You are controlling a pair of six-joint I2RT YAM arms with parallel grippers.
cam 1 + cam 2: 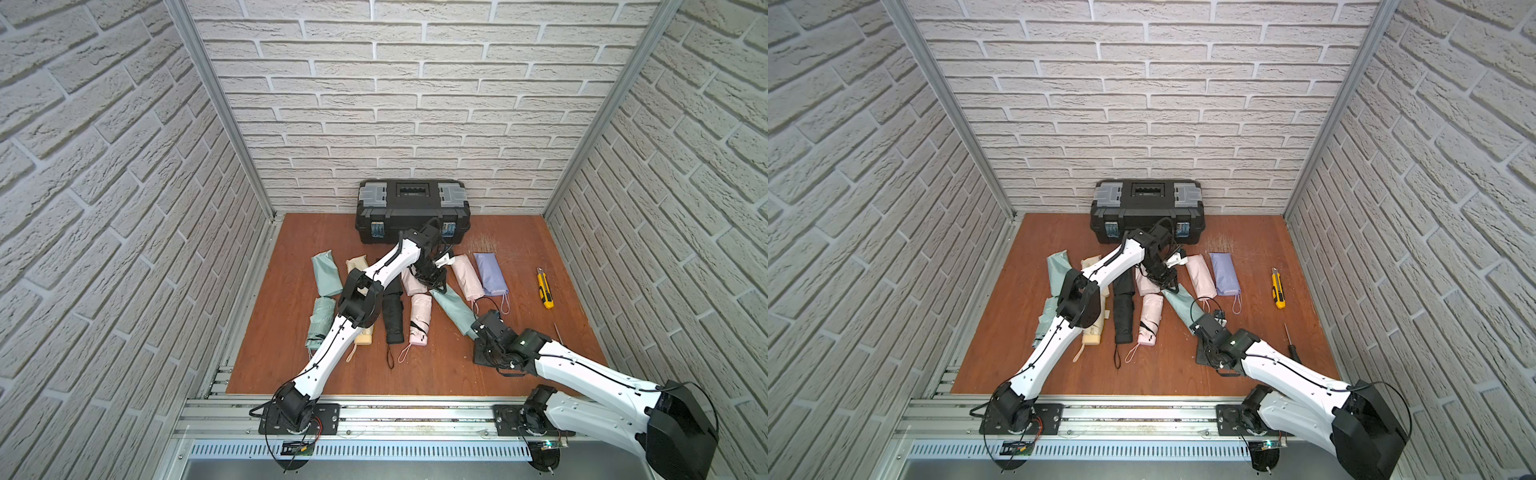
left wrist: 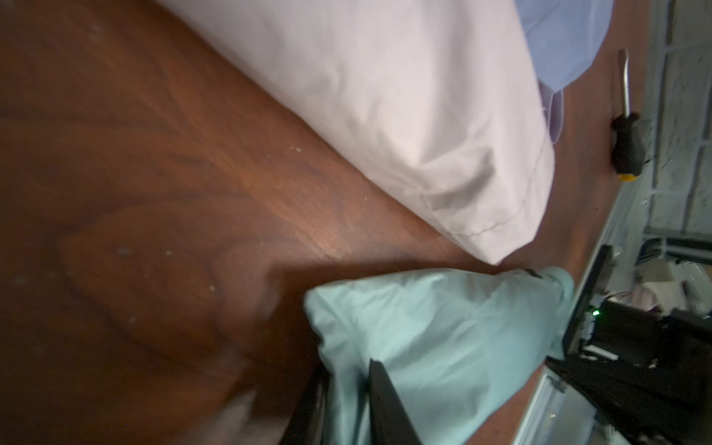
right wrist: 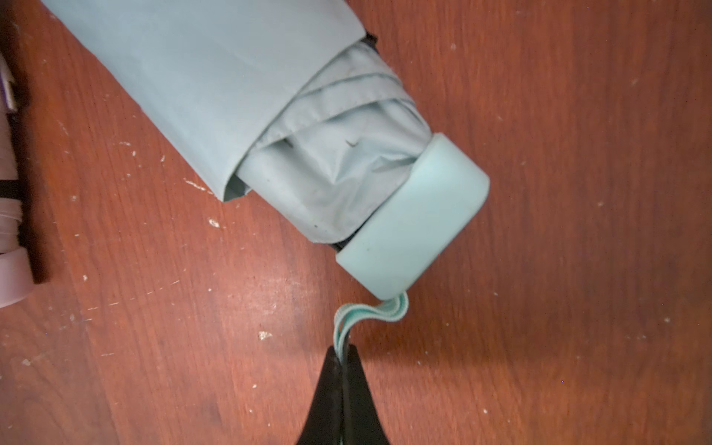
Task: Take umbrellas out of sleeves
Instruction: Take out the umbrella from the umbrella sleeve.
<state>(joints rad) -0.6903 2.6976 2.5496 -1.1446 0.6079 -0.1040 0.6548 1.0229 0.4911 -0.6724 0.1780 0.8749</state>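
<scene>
Between the right hand's [image 3: 341,356] closed tips sits the mint umbrella's [image 3: 346,173] wrist loop [image 3: 370,312]. The left hand [image 2: 346,370] seemingly pinches its mint sleeve [image 2: 424,327]. Four umbrellas [image 1: 419,318] lie bare; the pink sleeve [image 1: 466,276] and lavender sleeve [image 1: 490,277] look full.

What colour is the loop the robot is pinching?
Mint green with white stripes; the loop shows best in the right wrist view.

Both arms, the left arm [image 1: 322,363] and the right arm [image 1: 582,370], had glossy white shells between bulky black joint housings. Thin black cables [image 1: 388,259] ran along the white links, past small dark screws, and looped loose above the aluminium rail [image 1: 415,415]. Black plates [image 1: 328,417] on that rail carried the bases. A green light [image 1: 522,342] glowed on a black housing of the right arm, well away from the rail. The right gripper [image 3: 342,354] had tapering black fingers [image 3: 327,393], possibly matte plastic
</scene>
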